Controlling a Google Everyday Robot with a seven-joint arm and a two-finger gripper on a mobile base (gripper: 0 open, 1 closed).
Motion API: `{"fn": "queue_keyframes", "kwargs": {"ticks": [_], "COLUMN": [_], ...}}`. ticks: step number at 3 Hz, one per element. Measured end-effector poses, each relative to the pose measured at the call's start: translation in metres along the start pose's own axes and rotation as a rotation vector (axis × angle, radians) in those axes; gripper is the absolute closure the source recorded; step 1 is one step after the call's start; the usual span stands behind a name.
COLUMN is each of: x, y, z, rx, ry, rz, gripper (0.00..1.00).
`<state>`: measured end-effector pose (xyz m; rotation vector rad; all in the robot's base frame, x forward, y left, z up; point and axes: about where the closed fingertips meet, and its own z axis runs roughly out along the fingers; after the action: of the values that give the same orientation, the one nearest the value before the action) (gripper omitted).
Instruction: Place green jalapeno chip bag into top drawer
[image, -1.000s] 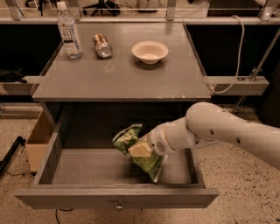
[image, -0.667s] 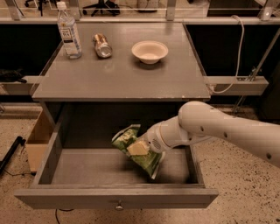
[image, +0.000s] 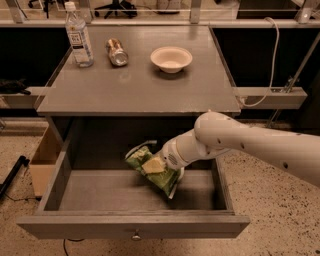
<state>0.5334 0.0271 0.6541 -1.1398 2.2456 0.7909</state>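
Note:
The green jalapeno chip bag (image: 152, 169) is tilted inside the open top drawer (image: 135, 226), its lower corner near the drawer floor. My gripper (image: 165, 162) reaches into the drawer from the right on the white arm and is shut on the bag's upper right part. One tan finger shows in front of the bag. The drawer is pulled fully out, with its small round knob (image: 135, 235) at the front centre.
On the grey table top (image: 140, 90) above stand a clear water bottle (image: 79, 36), a crushed metal can (image: 117, 52) and a white bowl (image: 171, 58). A cardboard box (image: 42, 160) sits on the floor to the left. A white cable (image: 270, 65) hangs at right.
The arm and the bag have shifted slightly left and deeper into the drawer. The grip on the bag is unchanged.

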Motion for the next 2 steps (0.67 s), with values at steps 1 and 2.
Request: {"fn": "queue_keyframes", "kwargs": {"ticks": [1, 2], "x": [0.0, 0.0], "y": [0.0, 0.0001], "z": [0.0, 0.0001], "rx": [0.0, 0.0], "ry": [0.0, 0.0], "rz": [0.0, 0.0], "gripper": [0.85, 0.62]}}
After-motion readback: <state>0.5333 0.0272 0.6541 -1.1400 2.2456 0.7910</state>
